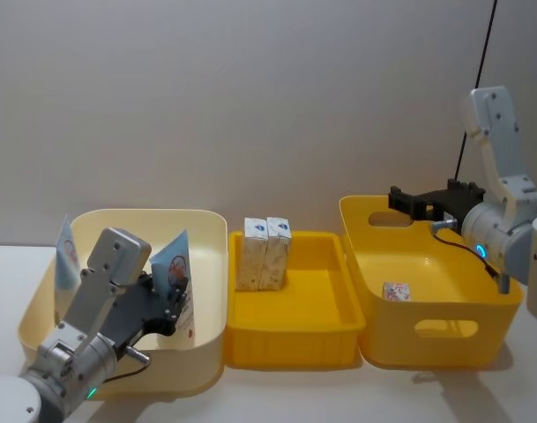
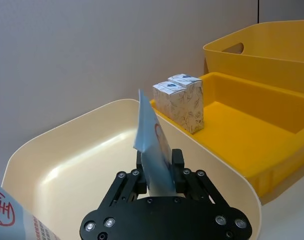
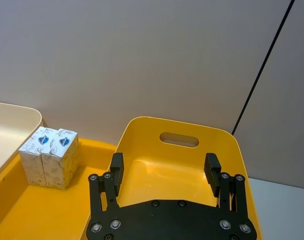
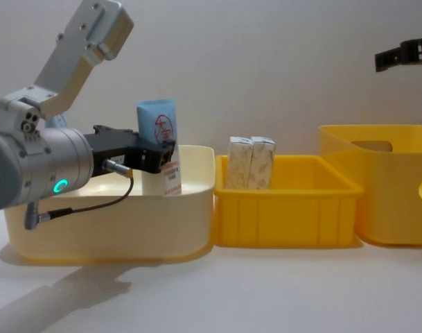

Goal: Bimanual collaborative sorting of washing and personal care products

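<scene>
Your left hand (image 2: 159, 170) grips a blue tube (image 2: 152, 135) over the cream bin (image 1: 136, 212). Your right hand (image 3: 164, 170) hangs open above the tall yellow bin (image 1: 400, 348). Two patterned cartons (image 1: 266, 254) stand in the middle tray (image 1: 294, 348).

Left black gripper (image 2: 159, 165): low, clamped on upright light-blue squeeze tube (image 2: 151, 132). Right black gripper (image 3: 164, 166): raised, fingers spread wide.

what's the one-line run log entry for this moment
left gripper: shut on light-blue tube in cream bin | right gripper: open above handled yellow bin
</scene>
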You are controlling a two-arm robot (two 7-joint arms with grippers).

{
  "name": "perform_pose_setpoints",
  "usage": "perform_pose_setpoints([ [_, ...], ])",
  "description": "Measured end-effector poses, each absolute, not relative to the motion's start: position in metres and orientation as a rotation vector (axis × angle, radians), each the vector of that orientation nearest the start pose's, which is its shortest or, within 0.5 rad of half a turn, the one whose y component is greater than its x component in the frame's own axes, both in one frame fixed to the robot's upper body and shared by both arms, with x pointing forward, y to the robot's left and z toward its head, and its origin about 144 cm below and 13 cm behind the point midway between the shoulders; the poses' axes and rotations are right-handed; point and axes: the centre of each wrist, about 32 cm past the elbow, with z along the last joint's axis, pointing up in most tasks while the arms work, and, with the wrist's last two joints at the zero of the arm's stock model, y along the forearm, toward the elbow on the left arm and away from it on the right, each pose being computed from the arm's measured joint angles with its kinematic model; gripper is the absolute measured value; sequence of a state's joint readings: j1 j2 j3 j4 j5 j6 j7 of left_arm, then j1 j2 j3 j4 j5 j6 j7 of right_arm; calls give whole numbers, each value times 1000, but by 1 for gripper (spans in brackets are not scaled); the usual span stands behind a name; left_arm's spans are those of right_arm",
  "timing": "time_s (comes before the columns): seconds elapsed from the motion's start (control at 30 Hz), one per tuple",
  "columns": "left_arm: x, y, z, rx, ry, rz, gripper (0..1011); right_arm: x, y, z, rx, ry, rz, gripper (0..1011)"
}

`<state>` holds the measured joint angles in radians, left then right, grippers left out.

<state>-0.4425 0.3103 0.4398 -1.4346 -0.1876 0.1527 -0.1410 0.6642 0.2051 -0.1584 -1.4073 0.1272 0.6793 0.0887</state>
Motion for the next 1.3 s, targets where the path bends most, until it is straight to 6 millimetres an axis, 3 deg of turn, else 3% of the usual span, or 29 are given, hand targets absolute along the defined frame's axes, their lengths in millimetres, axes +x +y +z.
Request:
perform_pose_setpoints([
  [0.4,554,201,1233,172,-214,1090,219,601,-250,1353,-271,51,-1429,1001],
  [1.3,554,201,1232,174,-213,1090,218,601,-250,1353,-271,51,-1429,1001],
])
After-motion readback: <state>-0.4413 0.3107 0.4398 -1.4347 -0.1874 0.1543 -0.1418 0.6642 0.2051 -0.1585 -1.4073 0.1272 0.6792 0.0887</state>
